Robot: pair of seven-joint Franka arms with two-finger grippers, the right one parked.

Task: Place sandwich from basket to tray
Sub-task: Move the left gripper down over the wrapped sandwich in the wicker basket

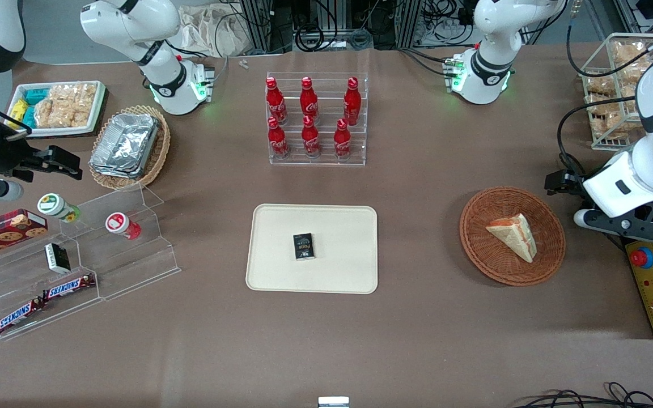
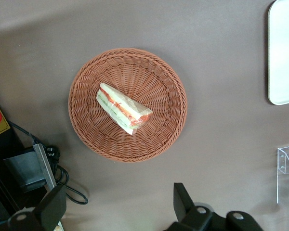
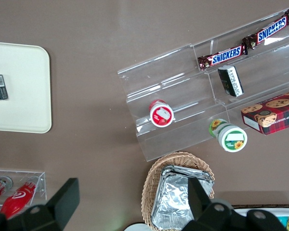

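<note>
**Sandwich not yet lifted; hand waiting spread beside the basket**

The cream tray (image 1: 312, 248) is sitting mid-surface, carrying only a small black packet (image 1: 304, 246) near its centre, so bare tray is lying open all round it. Seen from the front, the reddish-brown wicker basket (image 1: 512, 236) is lying at about three o'clock from the tray, well apart, with clear brown surface (image 1: 417, 317) between them. The sandwich (image 1: 513, 236) is resting inside the basket, filling edge showing. The hand (image 2: 120, 207) is hovering above the surface just outside the basket's rim, fingers (image 2: 183, 201) spread wide and gripping nothing. Everything is left: reaching in, grasping, carrying, releasing. The basket's low rim is looking like the only edge to clear.
</note>
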